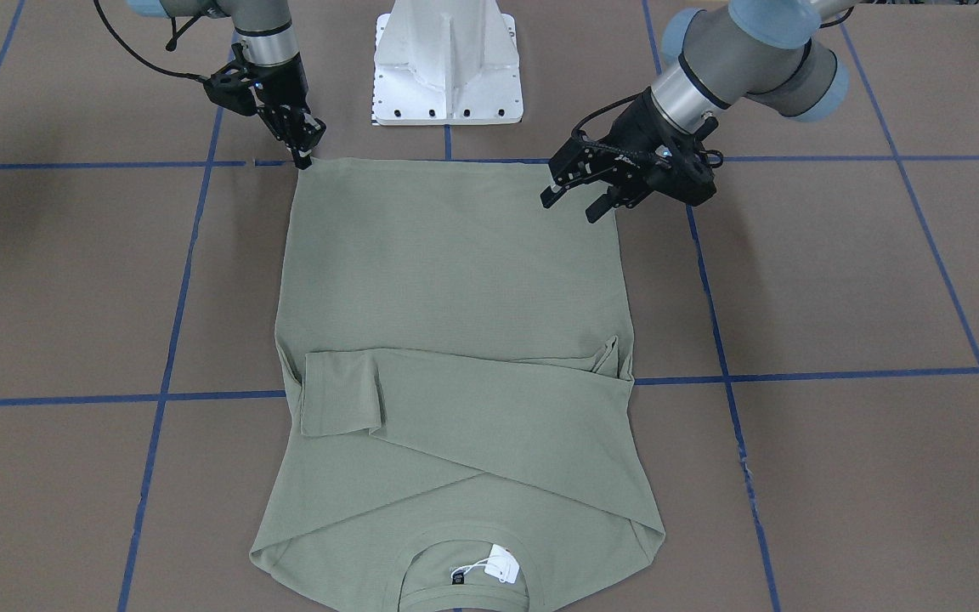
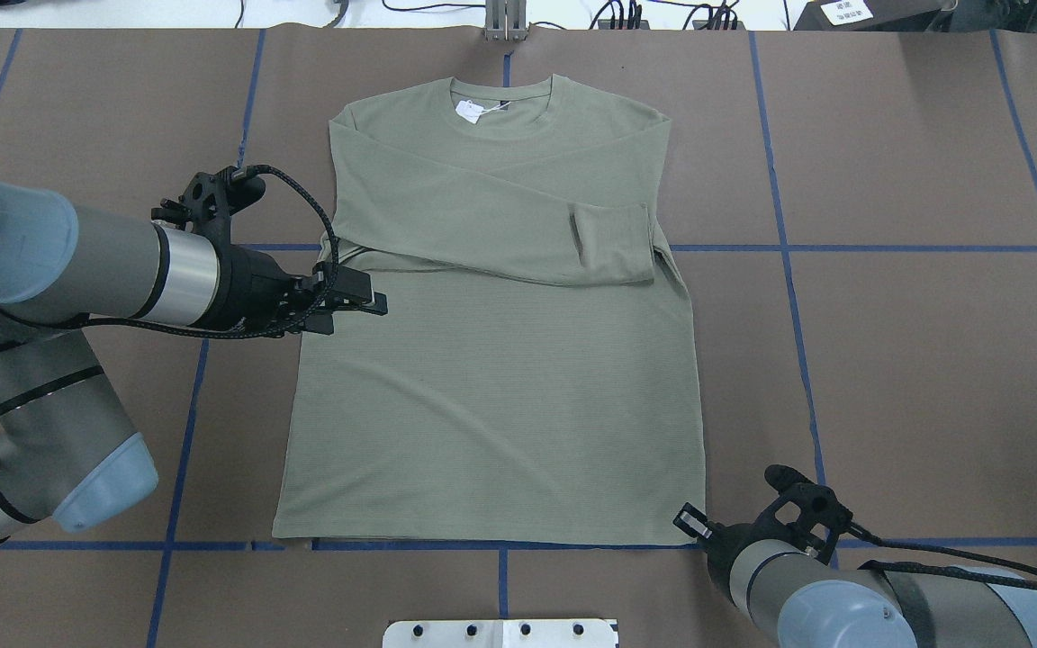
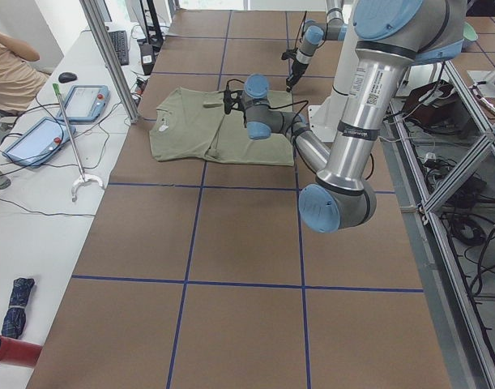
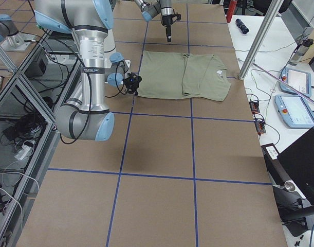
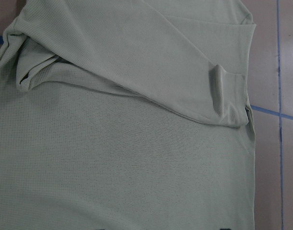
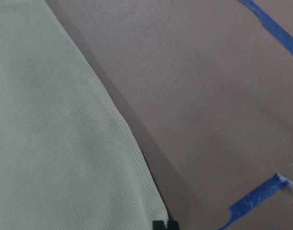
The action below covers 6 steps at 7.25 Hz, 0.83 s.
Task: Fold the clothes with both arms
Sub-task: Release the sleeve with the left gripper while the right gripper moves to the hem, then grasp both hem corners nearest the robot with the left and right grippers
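Touching shirt (image 1: 455,272) corner, right hand (image 1: 304,157), left hand (image 1: 572,209) above edge

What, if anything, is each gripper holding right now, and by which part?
The right gripper appears to pinch the shirt at its hem corner; left gripper is open, holding nothing.

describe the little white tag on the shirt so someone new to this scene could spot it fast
On the brown table crossed by blue tape lies a sage-green shirt, its round collar at the end farthest from the robot's white pedestal. Just inside that collar lies the hang tag: a small white card on a thin string, the only white thing on the green fabric.
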Motion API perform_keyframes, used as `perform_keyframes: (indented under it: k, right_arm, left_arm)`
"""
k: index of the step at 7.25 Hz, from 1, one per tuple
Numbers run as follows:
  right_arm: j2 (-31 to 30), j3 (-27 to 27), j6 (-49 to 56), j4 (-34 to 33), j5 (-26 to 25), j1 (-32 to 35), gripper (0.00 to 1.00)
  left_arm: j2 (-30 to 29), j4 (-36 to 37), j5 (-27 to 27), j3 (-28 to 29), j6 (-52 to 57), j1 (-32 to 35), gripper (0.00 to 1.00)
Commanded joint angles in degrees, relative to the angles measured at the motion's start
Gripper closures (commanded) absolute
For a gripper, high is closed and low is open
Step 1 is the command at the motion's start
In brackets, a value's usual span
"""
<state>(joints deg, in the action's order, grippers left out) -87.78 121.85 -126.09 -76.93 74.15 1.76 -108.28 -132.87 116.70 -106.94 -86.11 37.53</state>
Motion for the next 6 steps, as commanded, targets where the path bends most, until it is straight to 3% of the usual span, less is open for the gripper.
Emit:
perform_keyframes:
  k: [1,2,4,6]
  right_arm:
    - [-2.12,4.44,-0.04,-0.06,0.20,0.18,1.00]
    - [-2.30,4.45,-0.04,-0.06,0.20,0.18,1.00]
    - [-2.39,4.18,0.05,-0.06,0.38,0.18,1.00]
    - [-2.31,4.01,0.14,-0.06,0.38,0.18,1.00]
  left_arm:
    - [0.70,2.42,-1.20,-0.20,-5.26,-0.52,0.16]
    - [0.96,7.66,-7.22,-1.68,-7.82,-3.40,0.16]
    - [10.75,14.64,-17.95,-9.56,-10.73,-14.27,0.17]
    - [17.38,15.10,-21.14,-11.01,-15.12,-20.27,0.18]
